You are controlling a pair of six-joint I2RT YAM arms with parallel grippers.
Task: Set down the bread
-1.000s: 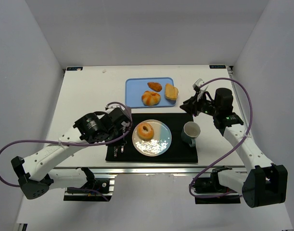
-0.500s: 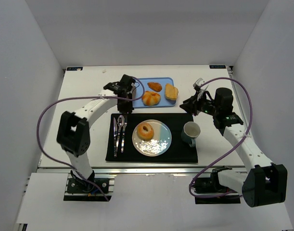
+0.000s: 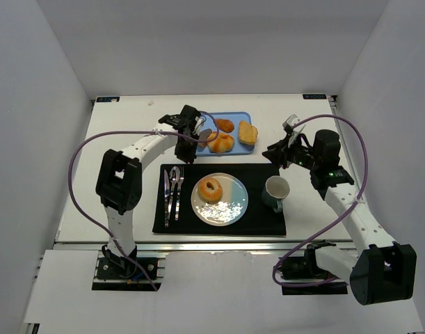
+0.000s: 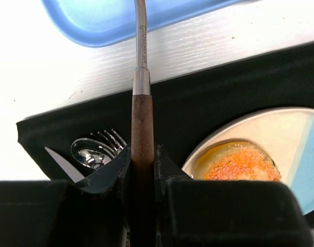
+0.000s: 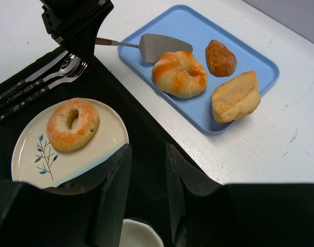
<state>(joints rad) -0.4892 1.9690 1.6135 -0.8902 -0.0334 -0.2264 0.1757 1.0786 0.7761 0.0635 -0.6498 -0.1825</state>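
Observation:
My left gripper [image 3: 187, 133] is shut on the brown wooden handle of a metal spatula [image 4: 142, 123]. It hovers at the near left corner of the blue tray [image 3: 195, 122]. The spatula's blade [image 5: 164, 46] lies on the tray right beside a round bun [image 3: 220, 142]. A small dark pastry [image 3: 224, 125] and a bread slice [image 3: 247, 132] are also on the tray. A sugared bagel [image 3: 211, 188] lies on the white plate [image 3: 233, 205]. My right gripper [image 3: 278, 153] is open and empty above the black mat's far right corner.
A black mat [image 3: 261, 219] holds the plate, a knife, fork and spoon [image 3: 172, 191] on its left, and a grey-green mug [image 3: 275, 191] on its right. The cutlery also shows in the left wrist view [image 4: 95, 149]. White walls enclose the table.
My left arm has swung from the mat's left side up to the blue tray. The spatula blade now reaches onto the tray beside the bun. My right arm has barely moved.

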